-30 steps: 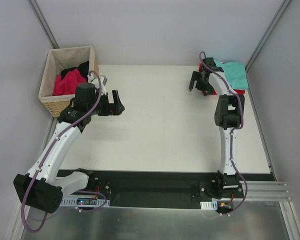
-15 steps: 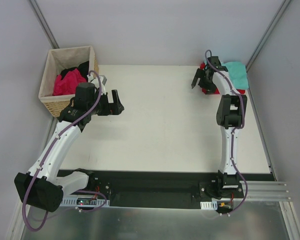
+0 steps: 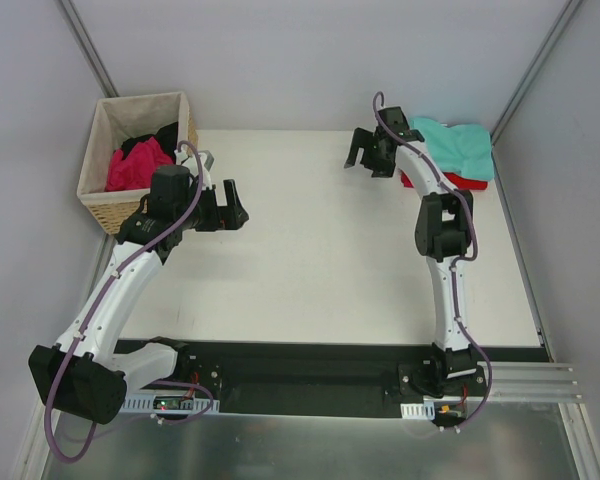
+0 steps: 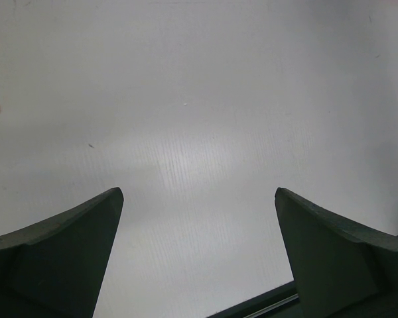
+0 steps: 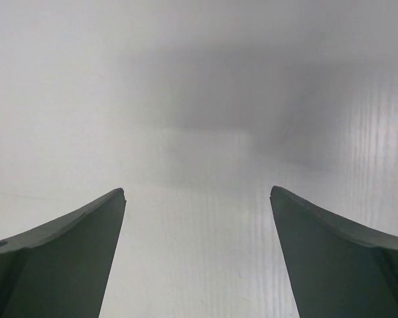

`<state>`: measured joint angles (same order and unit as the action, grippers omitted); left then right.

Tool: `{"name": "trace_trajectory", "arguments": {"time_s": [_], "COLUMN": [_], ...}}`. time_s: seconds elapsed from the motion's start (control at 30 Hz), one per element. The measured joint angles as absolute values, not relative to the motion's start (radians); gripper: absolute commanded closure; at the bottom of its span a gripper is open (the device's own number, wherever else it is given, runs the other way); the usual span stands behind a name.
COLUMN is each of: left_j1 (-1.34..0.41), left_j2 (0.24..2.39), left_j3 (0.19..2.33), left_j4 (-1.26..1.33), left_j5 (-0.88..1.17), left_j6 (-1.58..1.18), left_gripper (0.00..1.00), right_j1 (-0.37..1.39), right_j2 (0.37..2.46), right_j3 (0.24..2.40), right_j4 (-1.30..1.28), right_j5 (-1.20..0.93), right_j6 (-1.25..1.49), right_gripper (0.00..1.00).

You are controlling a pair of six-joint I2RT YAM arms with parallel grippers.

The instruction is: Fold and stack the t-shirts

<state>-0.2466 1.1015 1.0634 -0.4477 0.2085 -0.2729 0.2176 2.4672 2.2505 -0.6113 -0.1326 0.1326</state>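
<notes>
The teal t-shirt [image 3: 462, 147] lay at upper right, just beside the right gripper [image 3: 365, 163]. That gripper and the left gripper [image 3: 242, 205] gaped wide, holding nothing.

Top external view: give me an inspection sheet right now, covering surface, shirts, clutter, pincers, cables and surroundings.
Surface: white table, bare in the middle.
Job's things: teal t-shirt lying on red t-shirt, far right corner; pink t-shirt and black t-shirt bunched in the wicker basket, far left.
Clutter: nothing seen.
Grippers: left pincer open, empty, beside the basket; right pincer open, empty, just left of the stack.
Cables: purple cable along each arm, none snagged.
Surroundings: grey walls, metal corner posts.
</notes>
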Motion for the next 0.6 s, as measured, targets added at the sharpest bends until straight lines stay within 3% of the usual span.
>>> {"name": "trace_trajectory", "arguments": {"time_s": [0.6], "left_j1": [-0.247], "left_j2": [1.114], "left_j3": [1.063], "left_j4": [-0.448], "left_j5": [0.207], "left_j6": [-0.273], "left_gripper": [0.01], "right_j1": [0.074], "right_j2": [2.616], "right_j3": [2.394], "right_j4": [-0.449], "right_j5": [-0.124], "right_j6": [0.226], "right_gripper": [0.05]}}
